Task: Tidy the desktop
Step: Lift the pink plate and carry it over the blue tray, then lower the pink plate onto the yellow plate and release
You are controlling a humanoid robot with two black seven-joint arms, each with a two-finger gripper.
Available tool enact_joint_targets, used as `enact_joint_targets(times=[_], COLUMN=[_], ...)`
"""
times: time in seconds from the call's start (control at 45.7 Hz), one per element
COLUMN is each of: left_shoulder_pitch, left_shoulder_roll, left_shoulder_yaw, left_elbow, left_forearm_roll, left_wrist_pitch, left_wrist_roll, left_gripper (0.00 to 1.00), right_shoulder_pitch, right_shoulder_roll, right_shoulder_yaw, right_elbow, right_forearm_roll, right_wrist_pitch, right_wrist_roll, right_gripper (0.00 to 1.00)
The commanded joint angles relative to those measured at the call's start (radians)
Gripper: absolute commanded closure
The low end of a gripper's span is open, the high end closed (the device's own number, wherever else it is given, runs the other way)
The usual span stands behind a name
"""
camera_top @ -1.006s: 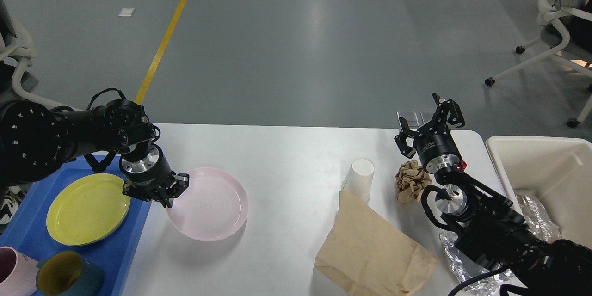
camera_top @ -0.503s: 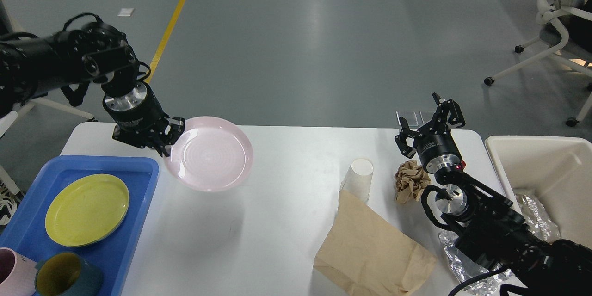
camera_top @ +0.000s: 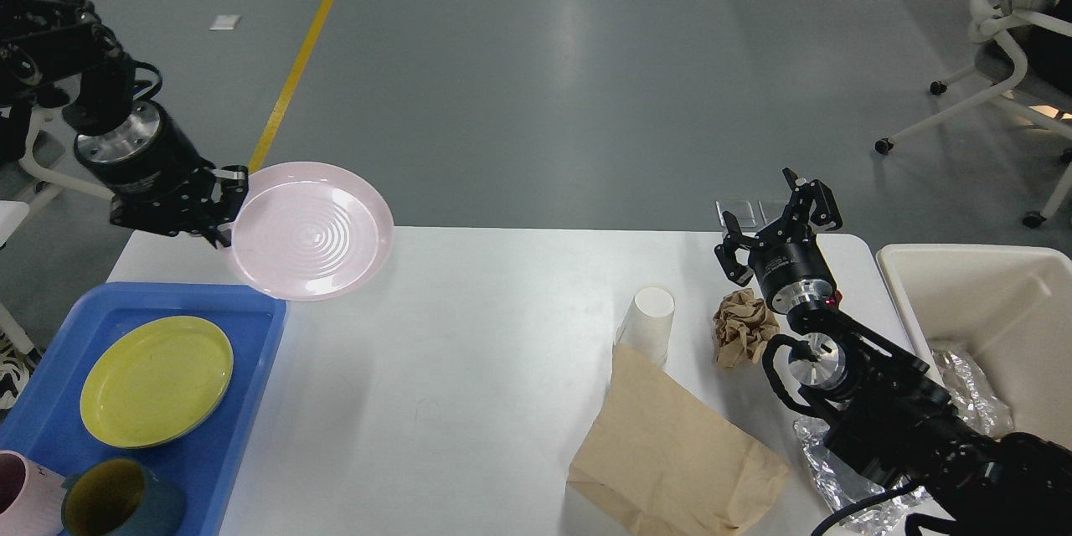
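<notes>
Head view shows the desktop spread wide across the lower frame, its far edge running along grey floor and its middle stretch bare between the left and right clutter. A blue tray overlaps its left end, holding a yellow plate, a pink mug and a teal cup at the near corner. Toward the right stand a white paper cup, touching the top of a flat brown bag, and a crumpled paper ball just beside the right arm. A cream bin sits past the right edge, with foil inside it and more foil on the desktop beneath the right arm. The left gripper is raised above the far left corner, clamped on the rim of a pink plate that hangs tilted in the air over the tray's far edge. The right gripper points up and away near the far edge, its fingers spread apart and holding nothing, close by the paper ball.
</notes>
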Motion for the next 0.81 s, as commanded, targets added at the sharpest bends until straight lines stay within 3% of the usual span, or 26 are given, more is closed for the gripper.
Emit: enact_joint_targets(times=[0.0, 0.437, 0.787], left_shoulder_pitch=[0.14, 0.454, 0.595], left_shoulder_roll=[0.053, 0.129, 0.14], left_shoulder_yaw=[-0.013, -0.082, -0.113], left_elbow=[0.157, 0.363, 0.512], left_forearm_roll=[-0.005, -0.07, -0.072], left_wrist_pitch=[0.0, 0.0, 0.0], left_wrist_roll=[-0.002, -0.003, -0.002], left_gripper=[1.0, 1.0, 1.0], right_shoulder_pitch=[-0.001, -0.001, -0.001], right_shoulder_roll=[0.0, 0.0, 0.0], right_shoulder_yaw=[0.0, 0.0, 0.0], right_elbow=[0.0, 0.0, 0.0], right_forearm_roll=[0.0, 0.0, 0.0], right_wrist_pitch=[0.0, 0.0, 0.0], right_wrist_roll=[0.0, 0.0, 0.0], right_gripper=[0.0, 0.0, 0.0])
